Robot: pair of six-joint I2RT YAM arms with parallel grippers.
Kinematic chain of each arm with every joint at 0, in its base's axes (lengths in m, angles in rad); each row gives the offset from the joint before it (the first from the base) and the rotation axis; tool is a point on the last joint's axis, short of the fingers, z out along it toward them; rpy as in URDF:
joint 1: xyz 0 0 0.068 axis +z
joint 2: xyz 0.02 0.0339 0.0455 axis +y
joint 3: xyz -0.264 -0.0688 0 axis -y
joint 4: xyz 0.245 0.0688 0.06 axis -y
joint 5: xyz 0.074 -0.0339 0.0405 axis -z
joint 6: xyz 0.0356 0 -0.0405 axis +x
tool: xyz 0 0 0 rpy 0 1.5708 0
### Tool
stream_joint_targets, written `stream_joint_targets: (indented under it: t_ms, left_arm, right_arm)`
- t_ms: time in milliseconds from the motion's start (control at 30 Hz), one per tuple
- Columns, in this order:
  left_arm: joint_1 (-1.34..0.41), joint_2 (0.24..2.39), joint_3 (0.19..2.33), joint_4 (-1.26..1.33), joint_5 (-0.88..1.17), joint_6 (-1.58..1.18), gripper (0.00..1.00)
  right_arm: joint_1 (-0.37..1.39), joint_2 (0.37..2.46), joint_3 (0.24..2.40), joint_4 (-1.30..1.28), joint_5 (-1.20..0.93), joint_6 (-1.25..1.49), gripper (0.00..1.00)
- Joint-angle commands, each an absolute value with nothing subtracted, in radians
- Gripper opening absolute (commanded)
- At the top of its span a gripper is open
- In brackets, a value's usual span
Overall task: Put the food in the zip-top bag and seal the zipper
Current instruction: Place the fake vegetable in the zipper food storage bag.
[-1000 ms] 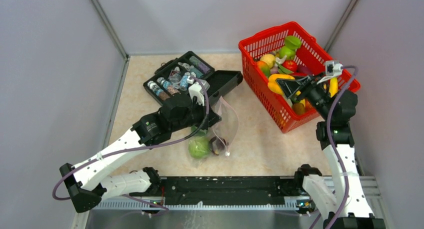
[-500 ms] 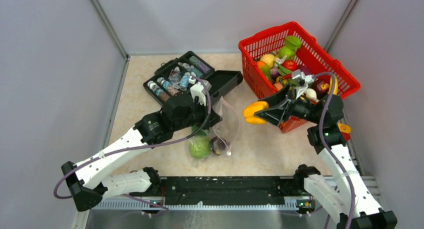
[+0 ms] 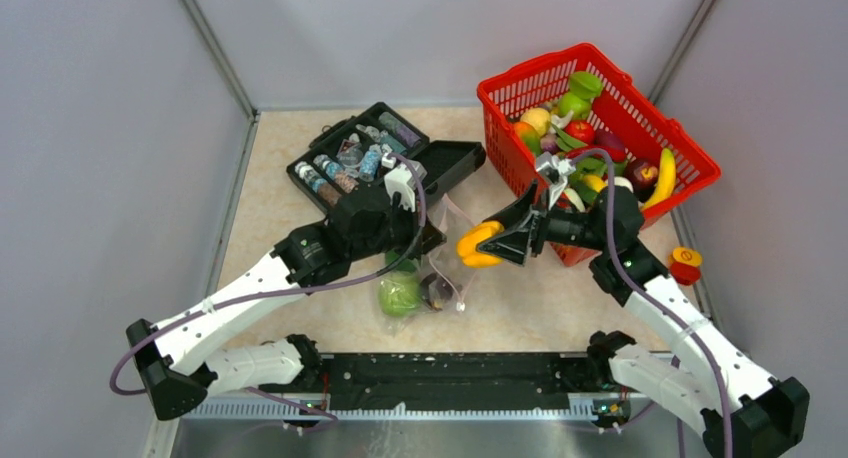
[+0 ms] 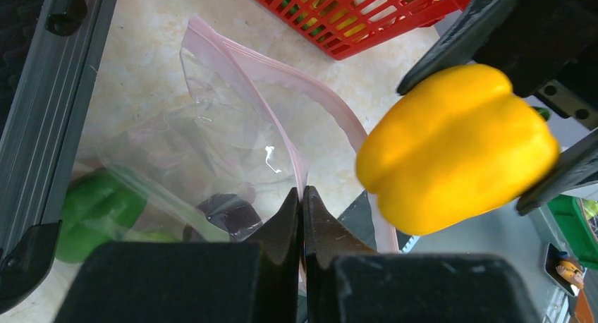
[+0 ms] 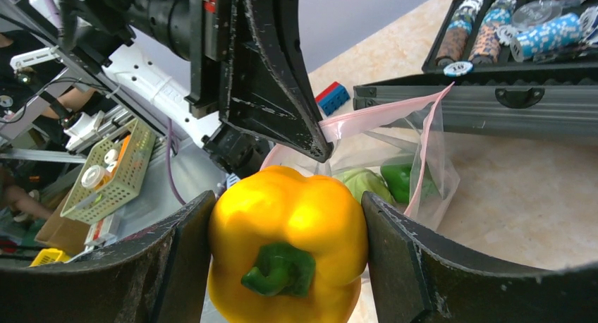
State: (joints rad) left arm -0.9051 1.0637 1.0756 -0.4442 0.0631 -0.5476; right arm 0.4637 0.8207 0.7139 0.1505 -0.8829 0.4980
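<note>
The clear zip-top bag (image 3: 440, 268) lies open on the table with a green cabbage (image 3: 398, 295) and a dark purple fruit (image 3: 437, 291) inside. My left gripper (image 3: 432, 240) is shut on the bag's pinkish zipper strip (image 4: 271, 129) and holds the mouth up. My right gripper (image 3: 487, 244) is shut on a yellow pepper (image 3: 476, 243) and holds it in the air just right of the bag mouth. The pepper (image 5: 288, 242) fills the right wrist view between the fingers, and it shows in the left wrist view (image 4: 455, 147) too.
A red mesh basket (image 3: 660, 148) with several toy fruits stands at the back right. An open black case (image 3: 440, 168) of poker chips lies behind the bag. A small red and yellow piece (image 3: 684, 263) lies by the right wall.
My right gripper has lifted the yellow pepper out of the basket and carried it left, close to the bag mouth. The left gripper has kept hold of the bag edge.
</note>
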Motion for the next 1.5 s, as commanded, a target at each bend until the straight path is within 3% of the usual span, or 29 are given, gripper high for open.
stream_joint_targets:
  t_ms: [0, 267, 467, 867, 1467]
  left_arm:
    - [-0.908, 1.066, 1.117, -0.411, 0.068, -0.537, 0.00]
    - [-0.907, 1.066, 1.119, -0.414, 0.068, -0.535, 0.00]
    - [-0.907, 1.066, 1.124, -0.414, 0.066, -0.532, 0.00]
    - [-0.907, 1.041, 1.130, -0.401, 0.051, -0.527, 0.00]
    - [-0.907, 1.011, 1.124, -0.380, 0.045, -0.528, 0.00]
  right_arm:
    - [0.521, 0.860, 0.754, 0.202, -0.795, 0.471, 0.45]
    - [0.620, 0.938, 0.851, -0.082, -0.555, 0.306, 0.47]
    - [0.669, 0.948, 0.878, -0.146, -0.409, 0.266, 0.54]
    - [0.705, 0.939, 0.829, 0.027, -0.373, 0.334, 0.54]
    - [0.736, 0.863, 0.790, 0.077, -0.340, 0.329, 0.78]
